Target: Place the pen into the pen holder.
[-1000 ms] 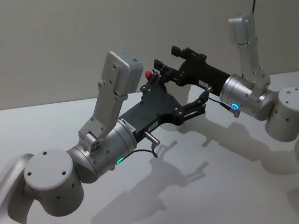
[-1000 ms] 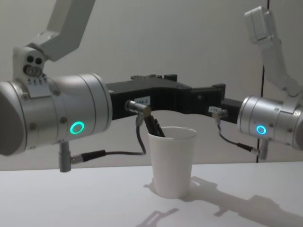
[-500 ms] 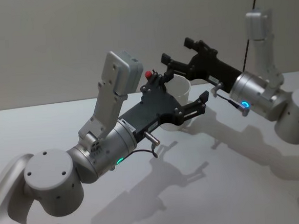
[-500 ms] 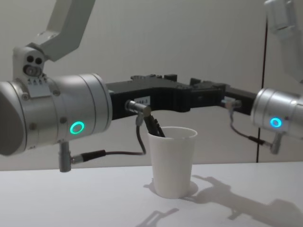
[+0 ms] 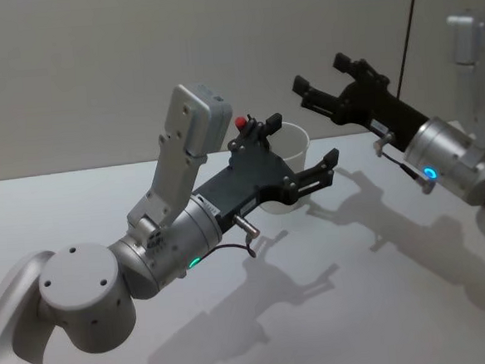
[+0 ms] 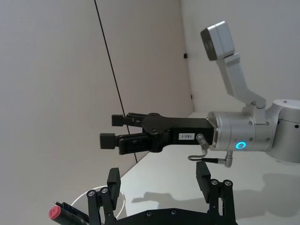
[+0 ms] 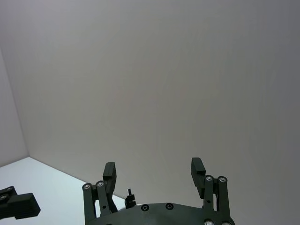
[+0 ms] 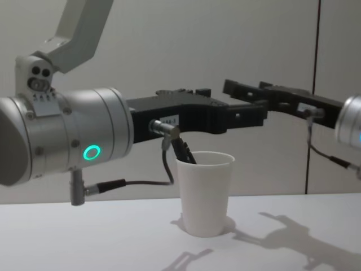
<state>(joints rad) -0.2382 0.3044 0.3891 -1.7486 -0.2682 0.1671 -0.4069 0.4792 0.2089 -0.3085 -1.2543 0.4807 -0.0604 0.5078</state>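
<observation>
Left gripper [image 5: 295,166] sits over the pen holder [image 5: 288,145], fingers spread wide apart and holding nothing. In the chest view the white cup [image 8: 205,192] stands upright on the table [image 8: 84,237], right under the left gripper's black body. The pen [image 8: 184,151] is in the cup, leaning against the rim on the side nearer the left arm, dark shaft sticking out above it. In the left wrist view its red cap [image 6: 55,213] shows just beside one left finger [image 6: 113,182]; contact between them is too close to call.

Right gripper [image 5: 319,89] is raised in the air, up and to the right of the cup, well apart from it. Its fingers [image 7: 109,174] are open, nothing between them. In the left wrist view the right gripper [image 6: 110,130] hangs above the table with empty pads.
</observation>
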